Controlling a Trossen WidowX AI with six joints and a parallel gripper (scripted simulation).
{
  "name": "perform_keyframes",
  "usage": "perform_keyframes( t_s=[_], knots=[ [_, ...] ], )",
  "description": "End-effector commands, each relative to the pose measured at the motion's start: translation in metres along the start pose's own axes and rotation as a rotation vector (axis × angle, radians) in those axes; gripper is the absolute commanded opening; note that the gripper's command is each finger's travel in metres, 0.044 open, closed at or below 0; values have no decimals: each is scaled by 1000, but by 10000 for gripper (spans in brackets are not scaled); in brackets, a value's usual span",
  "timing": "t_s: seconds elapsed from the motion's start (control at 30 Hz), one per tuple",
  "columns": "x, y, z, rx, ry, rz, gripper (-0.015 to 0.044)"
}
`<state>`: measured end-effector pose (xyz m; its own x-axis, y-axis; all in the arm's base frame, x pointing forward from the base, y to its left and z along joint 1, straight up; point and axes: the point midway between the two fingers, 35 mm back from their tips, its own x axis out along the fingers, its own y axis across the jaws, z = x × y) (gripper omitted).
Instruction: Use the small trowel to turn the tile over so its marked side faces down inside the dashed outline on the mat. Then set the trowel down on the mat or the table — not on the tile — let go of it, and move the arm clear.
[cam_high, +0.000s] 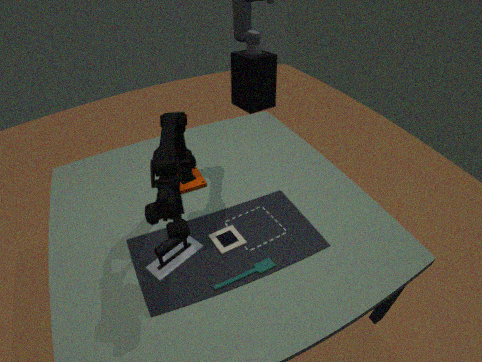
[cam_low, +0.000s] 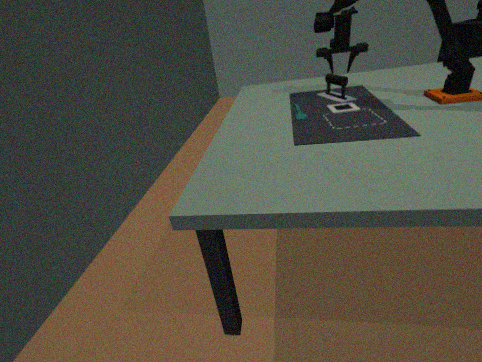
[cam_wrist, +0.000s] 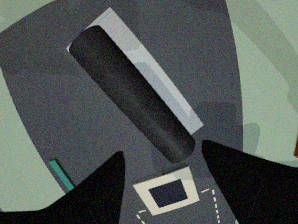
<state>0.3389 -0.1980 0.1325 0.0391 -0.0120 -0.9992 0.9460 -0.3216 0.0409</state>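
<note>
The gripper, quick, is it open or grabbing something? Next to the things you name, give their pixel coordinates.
Gripper (cam_low: 341, 71) (cam_wrist: 164, 152): open, holding nothing, above the trowel's black handle (cam_low: 337, 79) (cam_wrist: 132, 95).

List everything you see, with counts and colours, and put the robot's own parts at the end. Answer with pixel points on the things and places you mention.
trowel (cam_high: 156, 270) (cam_low: 337, 79) (cam_wrist: 132, 95): one, grey plate with raised black handle, on the mat
tile (cam_high: 216, 241) (cam_low: 333, 109) (cam_wrist: 145, 194): one, cream with dark square facing up, beside the trowel
dashed outline (cam_high: 274, 219) (cam_low: 337, 128) (cam_wrist: 215, 200): one, white, on the mat
spatula-like tool (cam_high: 264, 266) (cam_low: 301, 116) (cam_wrist: 61, 174): one, teal, near a mat edge
mat (cam_high: 300, 240) (cam_low: 310, 137) (cam_wrist: 30, 75): one, dark grey, on the table
table (cam_high: 100, 200) (cam_low: 300, 190) (cam_wrist: 15, 125): one, pale green top, dark leg visible
block (cam_high: 254, 80): one, black, beyond the table
floor (cam_high: 125, 110) (cam_low: 125, 250): one, orange-brown, below
base plate (cam_high: 200, 182) (cam_low: 437, 97): one, orange, on the table
arm (cam_high: 172, 150) (cam_low: 342, 30): one, black, over the mat
jaws: one pair, black, open above the trowel
</note>
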Motion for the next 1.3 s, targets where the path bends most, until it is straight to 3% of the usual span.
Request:
perform_keyframes(
  t_s=[0.0,0.43,1.27],
  knots=[
    [-3,3,8,-153,-7,1,270],
    [-8,10,27,-578,-10,-3,270],
    [20,11,28,-583,-10,-3,270]
  ],
)
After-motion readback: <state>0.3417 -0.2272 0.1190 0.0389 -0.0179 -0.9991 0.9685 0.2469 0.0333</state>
